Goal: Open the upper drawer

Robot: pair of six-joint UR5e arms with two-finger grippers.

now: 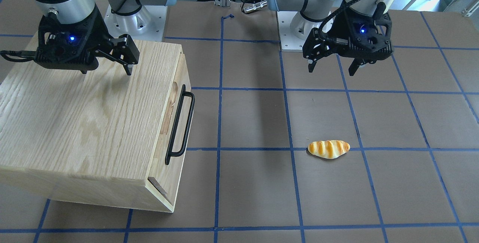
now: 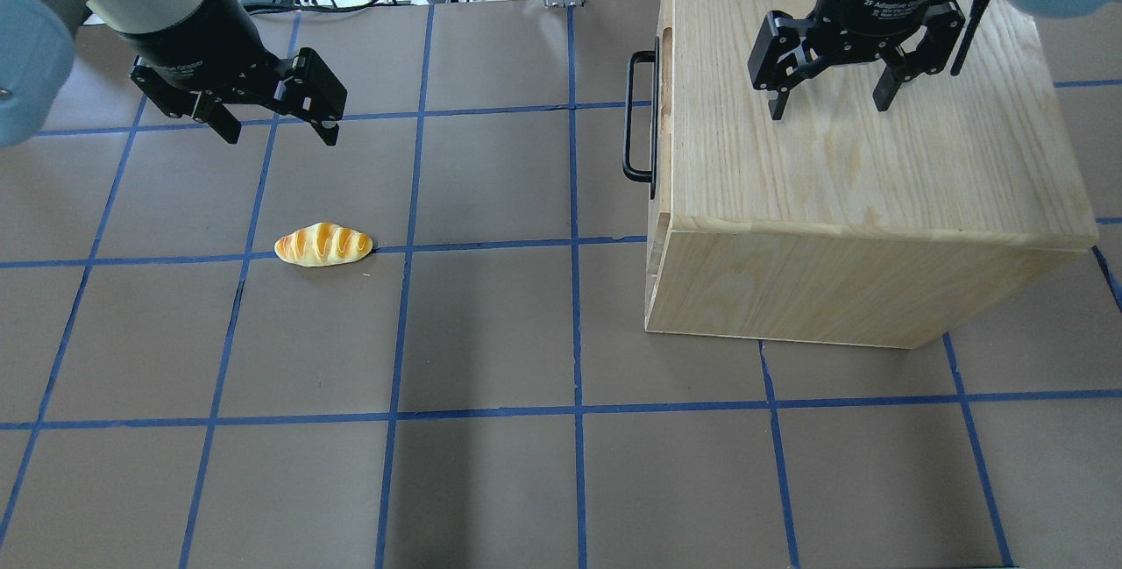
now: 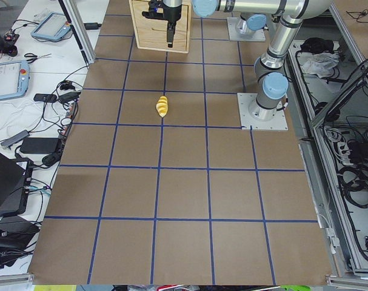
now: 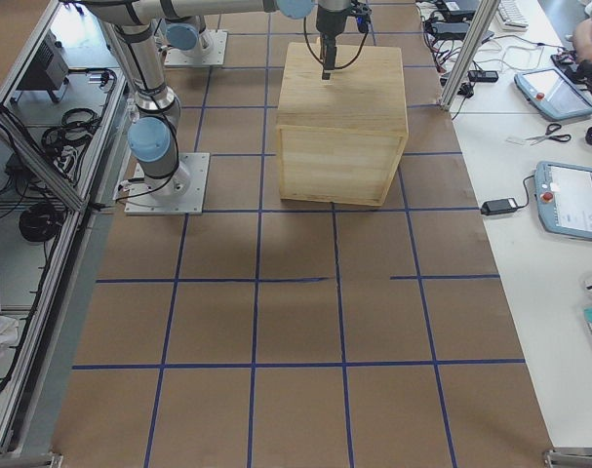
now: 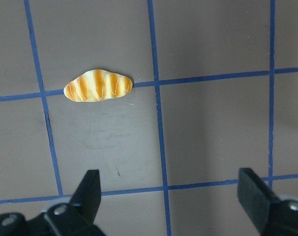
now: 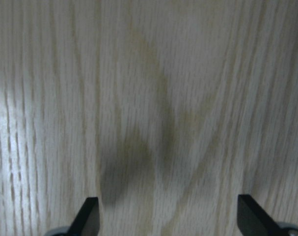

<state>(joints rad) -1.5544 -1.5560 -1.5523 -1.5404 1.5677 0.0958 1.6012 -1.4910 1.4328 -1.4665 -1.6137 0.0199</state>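
Observation:
The upper drawer's front [image 1: 182, 82] faces the table's middle, with a black bar handle [image 1: 180, 125] and an oblong slot. It sits about flush in the oak-grain cabinet [image 1: 75, 123]. In the overhead view the handle [image 2: 638, 117] is on the cabinet's [image 2: 859, 183] left side. My right gripper [image 2: 829, 109] is open and empty, hovering above the cabinet top, well back from the handle. In the front view it [image 1: 106, 71] is at upper left. My left gripper [image 2: 280, 138] is open and empty over bare table; the front view shows it [image 1: 331, 71] at upper right.
A toy bread roll [image 2: 323, 245] lies on the brown mat below my left gripper; it also shows in the left wrist view [image 5: 98, 85]. The right wrist view shows only the cabinet's wood grain [image 6: 153, 98]. Blue tape lines grid the table.

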